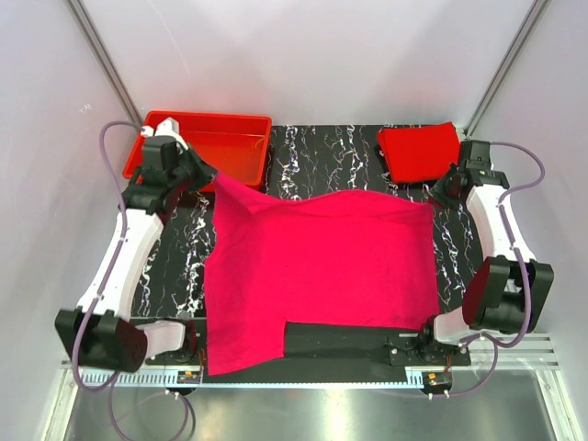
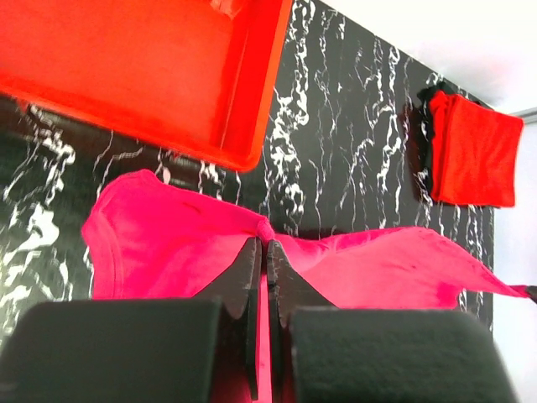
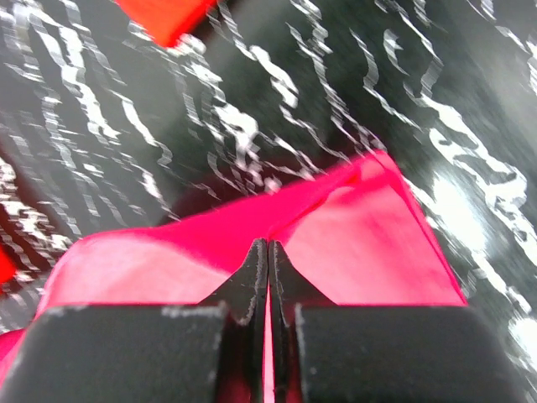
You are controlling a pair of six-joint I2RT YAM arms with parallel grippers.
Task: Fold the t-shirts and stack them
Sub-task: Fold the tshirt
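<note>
Pink t-shirt (image 1: 312, 266): was spread over the middle of the table (image 1: 322, 156). Its 10 o'clock corner was pinched by the left gripper (image 1: 213, 176), its 2 o'clock corner by the right gripper (image 1: 434, 197), both sets of jaws pressed onto cloth. Red t-shirt (image 1: 419, 152): was seen folded at 1 o'clock. Tray (image 1: 211, 117): was seen at 11 o'clock.

White arm links (image 1: 124, 250) with black joints (image 1: 101, 338), looping mauve cables (image 1: 103, 147), and black tapering fingers (image 2: 245, 279)
</note>
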